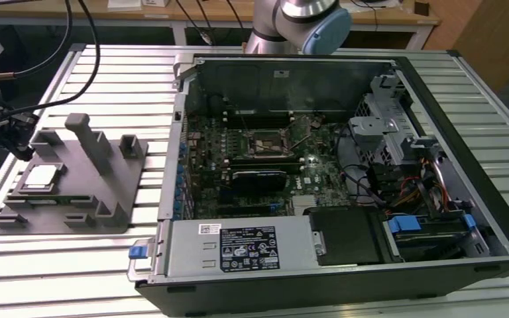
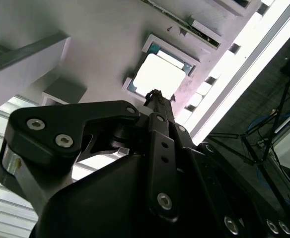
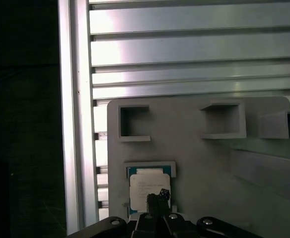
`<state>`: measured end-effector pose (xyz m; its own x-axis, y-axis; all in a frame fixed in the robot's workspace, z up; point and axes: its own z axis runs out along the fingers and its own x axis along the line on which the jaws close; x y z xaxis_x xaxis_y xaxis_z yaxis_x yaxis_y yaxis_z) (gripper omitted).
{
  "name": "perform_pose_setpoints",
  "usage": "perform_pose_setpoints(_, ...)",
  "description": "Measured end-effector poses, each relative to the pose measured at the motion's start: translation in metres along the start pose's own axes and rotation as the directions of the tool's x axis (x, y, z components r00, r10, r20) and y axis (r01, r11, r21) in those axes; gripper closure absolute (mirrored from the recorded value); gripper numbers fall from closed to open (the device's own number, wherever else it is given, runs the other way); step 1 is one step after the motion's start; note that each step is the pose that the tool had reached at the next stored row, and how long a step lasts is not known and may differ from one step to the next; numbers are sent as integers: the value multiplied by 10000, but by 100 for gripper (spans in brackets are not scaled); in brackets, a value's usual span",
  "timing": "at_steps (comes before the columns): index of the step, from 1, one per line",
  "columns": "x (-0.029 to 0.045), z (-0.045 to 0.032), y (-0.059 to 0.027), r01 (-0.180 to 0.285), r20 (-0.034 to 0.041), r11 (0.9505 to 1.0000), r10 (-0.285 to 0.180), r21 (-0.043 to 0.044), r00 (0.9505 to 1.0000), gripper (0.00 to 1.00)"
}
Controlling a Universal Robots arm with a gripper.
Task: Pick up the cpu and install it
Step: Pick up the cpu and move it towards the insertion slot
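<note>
The cpu (image 1: 42,175) is a small silvery square chip lying flat in a recess of the grey fixture (image 1: 104,192), at the exterior view's left. It also appears in both wrist views, as cpu (image 2: 160,74) and cpu (image 3: 146,184), still seated in its recess. My gripper (image 1: 14,140) hovers beside and just above it. In both wrist views the narrow black tip of the gripper (image 2: 155,96) (image 3: 158,196) points at the chip's near edge, fingers pressed together with nothing between them. The dark square socket (image 1: 264,142) sits on the motherboard inside the open computer case.
The open case (image 1: 431,99) takes up the middle and right of the slatted metal table (image 1: 104,66). A tall post rises from the fixture close to the chip. Cables (image 1: 51,99) hang at the table's left edge. The arm's base (image 1: 299,20) stands behind the case.
</note>
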<state>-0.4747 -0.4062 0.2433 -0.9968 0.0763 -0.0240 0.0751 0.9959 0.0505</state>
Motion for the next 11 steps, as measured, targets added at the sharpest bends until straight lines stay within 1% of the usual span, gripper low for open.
perform_pose_setpoints(6,6,53,-4,0,0,10000,0,0,10000,89)
perform_pose_setpoints(11,9,126,-17,17,-2,10000,-17,0,10000,89)
